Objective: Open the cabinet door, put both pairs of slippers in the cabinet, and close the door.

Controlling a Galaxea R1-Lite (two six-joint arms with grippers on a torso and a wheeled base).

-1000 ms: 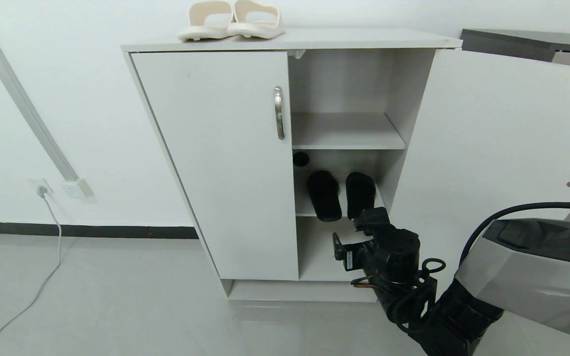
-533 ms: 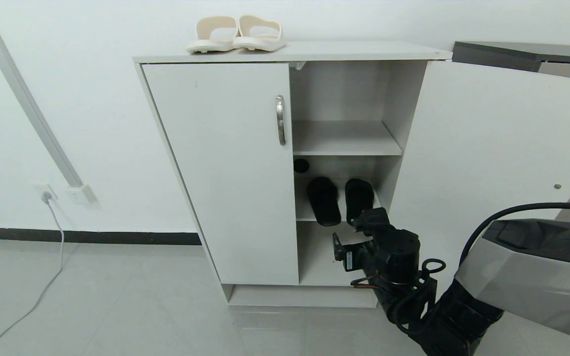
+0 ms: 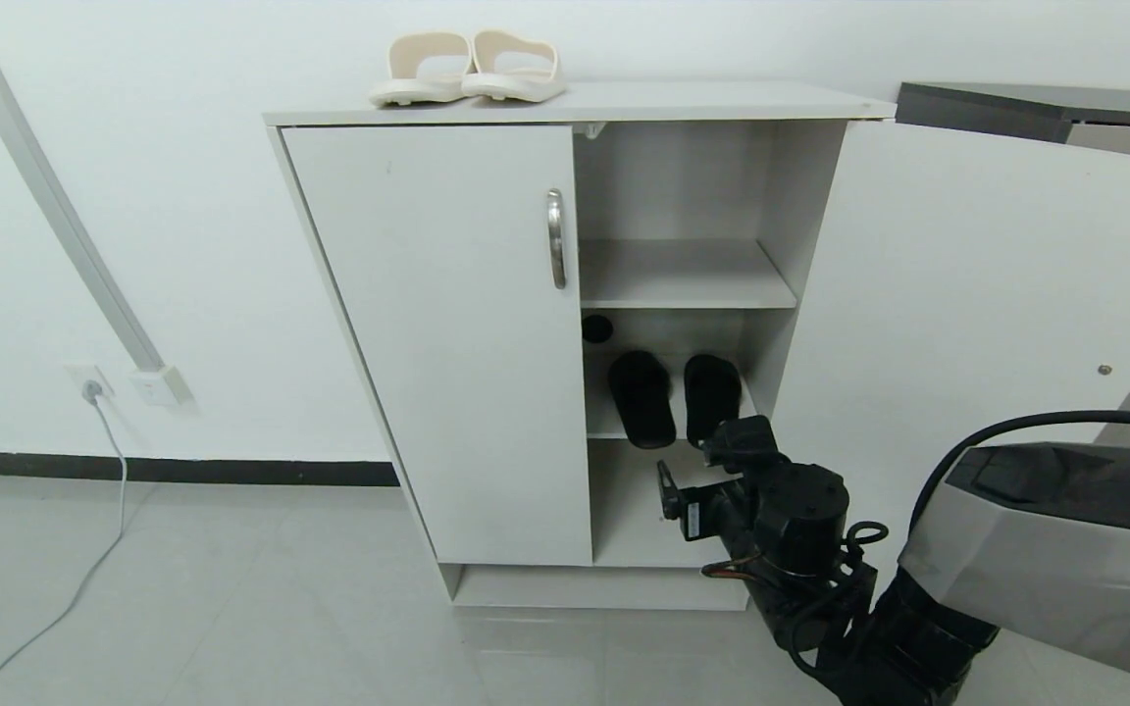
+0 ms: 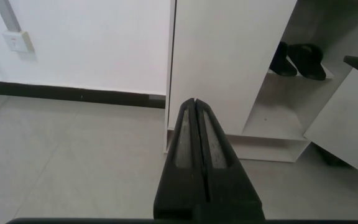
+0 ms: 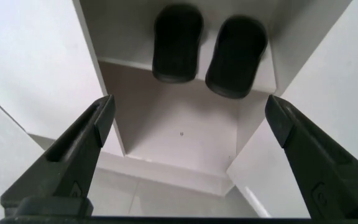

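A white cabinet (image 3: 447, 343) stands against the wall with its left door closed and its right door (image 3: 967, 294) swung wide open. A black pair of slippers (image 3: 642, 397) lies on the middle shelf, toes outward, also in the right wrist view (image 5: 178, 43) and the left wrist view (image 4: 300, 59). A beige pair of slippers (image 3: 516, 69) rests on the cabinet top. My right gripper (image 3: 702, 466) hangs open and empty just in front of the bottom compartment, below the black pair (image 5: 189, 102). My left gripper (image 4: 194, 106) is shut and empty, low in front of the cabinet's closed door.
The upper shelf (image 3: 683, 275) holds nothing. A metal handle (image 3: 554, 238) sits on the closed door. A wall socket (image 3: 84, 387) with a trailing cable (image 3: 84, 579) and a slanted conduit (image 3: 45, 196) are at the left. A grey unit (image 3: 1036, 103) stands behind the open door.
The head camera tilted, so the whole picture shifted down. Since then my right gripper has barely moved, staying open. The slippers have not moved.
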